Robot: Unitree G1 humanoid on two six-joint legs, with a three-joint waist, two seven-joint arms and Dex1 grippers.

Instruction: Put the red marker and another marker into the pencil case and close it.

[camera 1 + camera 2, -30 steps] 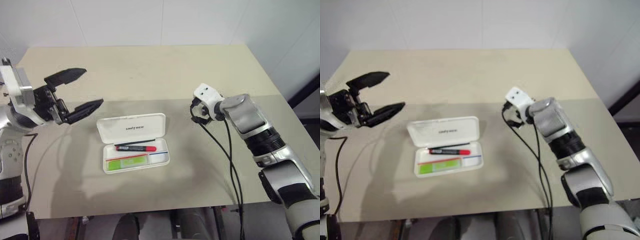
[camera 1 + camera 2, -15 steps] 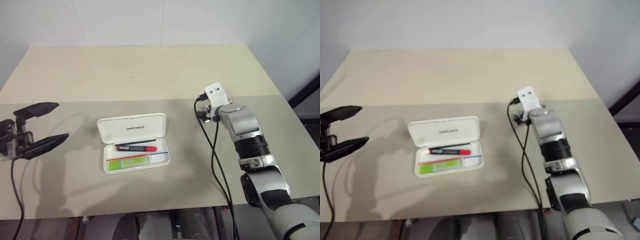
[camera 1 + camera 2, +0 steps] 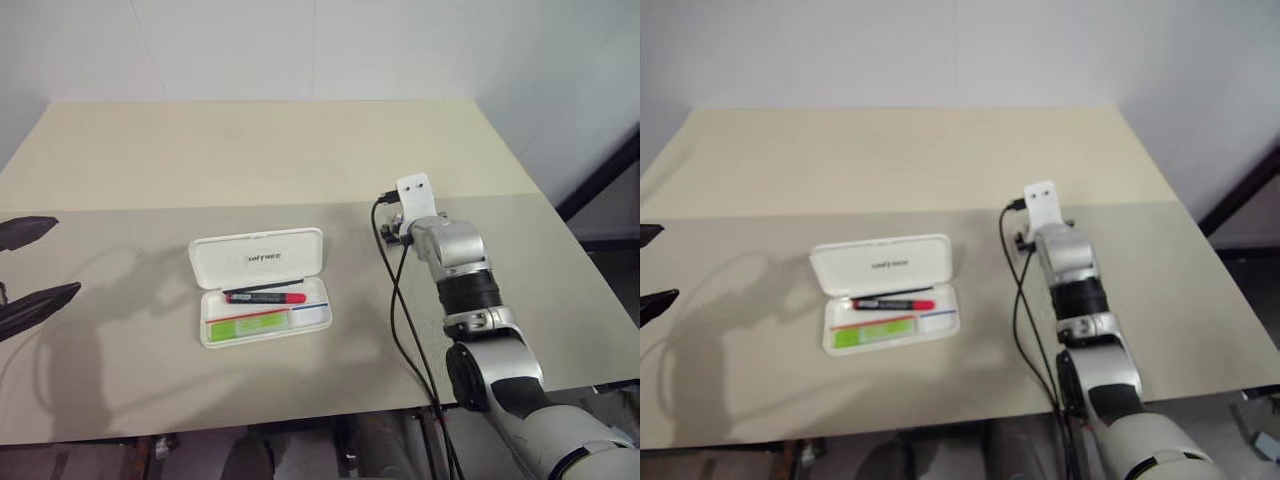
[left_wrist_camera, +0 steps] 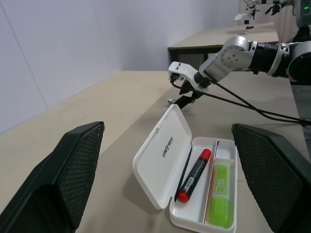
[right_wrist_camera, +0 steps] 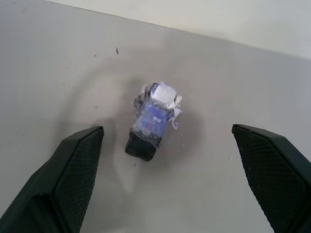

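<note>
Your left gripper (image 3: 28,268) sits far to the left of the white hard-plastic pencil case (image 3: 262,286) in the head views, its two black fingers spread wide apart with nothing between them. The case lies open on the beige table (image 3: 250,150), lid folded back with "UNITREE" showing. Inside it you have the slim black marker with the red cap (image 3: 265,297) in the compartment next to the lid, and the chunky light-green highlighter (image 3: 247,325) in the compartment farther from the lid. Your right arm (image 3: 450,260) reaches over the table to the right of the case, black cables hanging from its wrist.

In the left wrist view, your left fingers (image 4: 73,170) frame the open case from its short end, well apart from it; both markers lie lengthwise inside.

In the right wrist view, your right gripper (image 5: 167,172) is also spread wide and empty, with a small black block wrapped in torn white-and-blue tape (image 5: 151,121) lying on the table between and beyond the fingers, untouched.
</note>
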